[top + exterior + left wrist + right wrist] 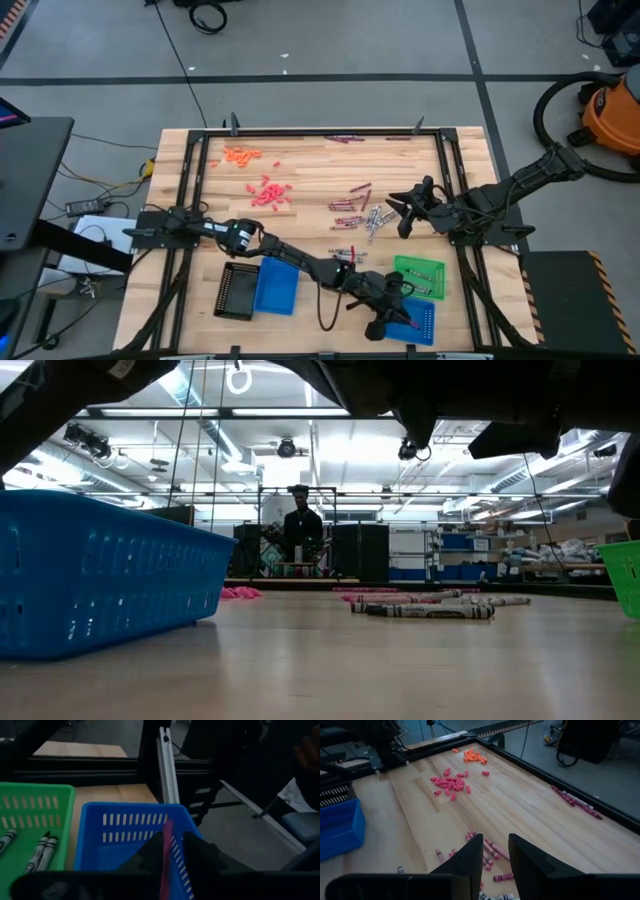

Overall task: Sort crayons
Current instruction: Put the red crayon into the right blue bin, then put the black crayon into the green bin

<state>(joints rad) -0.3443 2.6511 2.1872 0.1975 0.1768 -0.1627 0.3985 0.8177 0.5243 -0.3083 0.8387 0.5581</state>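
**Left arm over the small blue tray with a pink crayon**

While the right gripper (407,210) waits near the silver-grey and purple crayons (352,208) at about 3 o'clock on the table (310,160), its fingers parted a narrow way with nothing between them, the left gripper (172,855) sits over the small blue tray (125,832) at roughly 5 o'clock. A red-pink crayon (166,855) stands between its fingers, long axis running straight along the fingers and pointing toward the tray's far wall. Can't honestly tell if the fingers are pinching it or have just let go.

Handling-wise, I'd guess these are light, stiff wax sticks, a bit slick under the paper wrap, and snappable if squeezed hard. Best bet is a pinch across the middle of the length so it doesn't pivot.

Elsewhere: the red-pink pile (268,192) is near the centre, the orange pile (240,155) toward 11 o'clock, a few purple ones (343,140) along the far edge at 12. The green tray (30,820), just beside the blue one, has grey crayons (41,852) lying lengthwise in it. A bigger blue tray (275,288) and a black tray (236,290) sit around 7 o'clock.
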